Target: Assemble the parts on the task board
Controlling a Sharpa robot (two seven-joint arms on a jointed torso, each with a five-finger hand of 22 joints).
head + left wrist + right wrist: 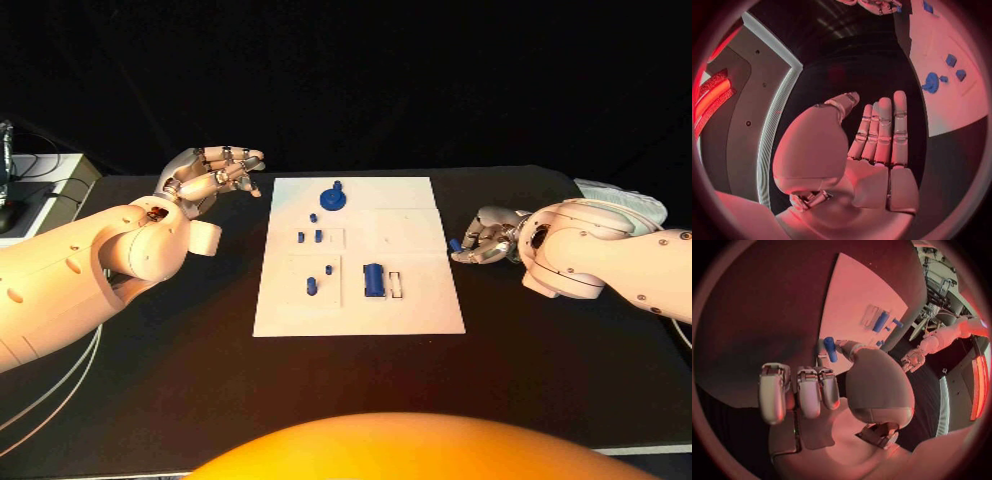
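While the left hand (214,172) hovers empty, fingers apart, the right hand (483,240) pinches a small blue peg (830,349) beside the task board (361,310).

Bench (173,400): black, matt, cloth-like, no glare. Task board (418,310): white, flat, smooth matt sheet, looks like plastic or card; cannot tell which. Shallow outlined recesses in it share the same finish. Parts: solid blue, smooth, plastic-looking, slight sheen; the round part (333,198) and the tall block (374,279) look moulded. A small blue peg (830,349) pinched by the right hand (483,240) has the same smooth plastic look. Left hand (216,172): silvery metallic fingers (882,130), satin finish, segmented with dark seams; smooth pale palm shell. Arm casings: glossy white plastic, rounded, soft highlights.
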